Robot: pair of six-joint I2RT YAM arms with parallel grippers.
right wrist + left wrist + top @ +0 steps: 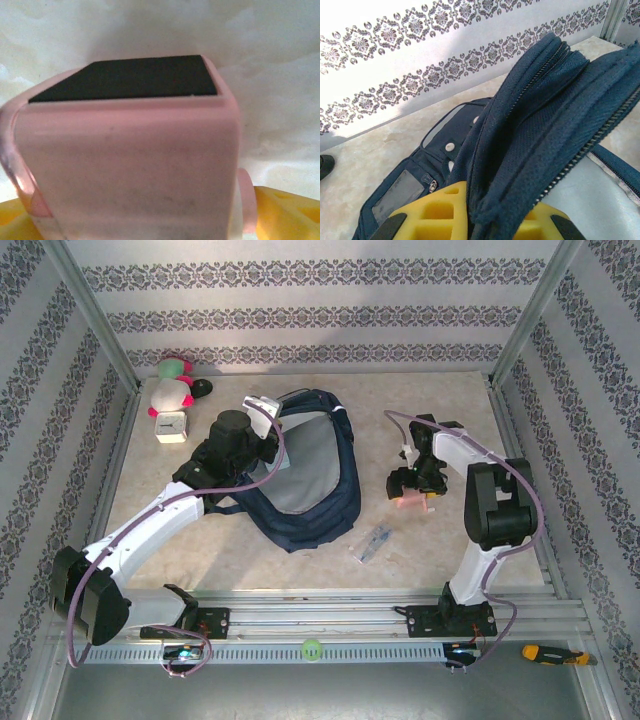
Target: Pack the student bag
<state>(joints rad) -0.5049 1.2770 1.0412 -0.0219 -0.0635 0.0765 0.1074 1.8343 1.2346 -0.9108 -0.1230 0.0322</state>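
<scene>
Navy student bag (540, 120) is gaping because my left fingers (437, 212) are clamping its rim, while my right fingers (287, 212) are straddling a pink box (130, 155), grip unclear.

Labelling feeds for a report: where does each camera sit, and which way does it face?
Top external: above, behind the bases, looking down on the table; left arm and right arm show.
Left wrist: on the left arm, looking past the left gripper at the student bag rim it pinches.
Right wrist: on the right arm, looking down at a pink box within the right gripper.
Shared: top external and left wrist both show the bag.
</scene>
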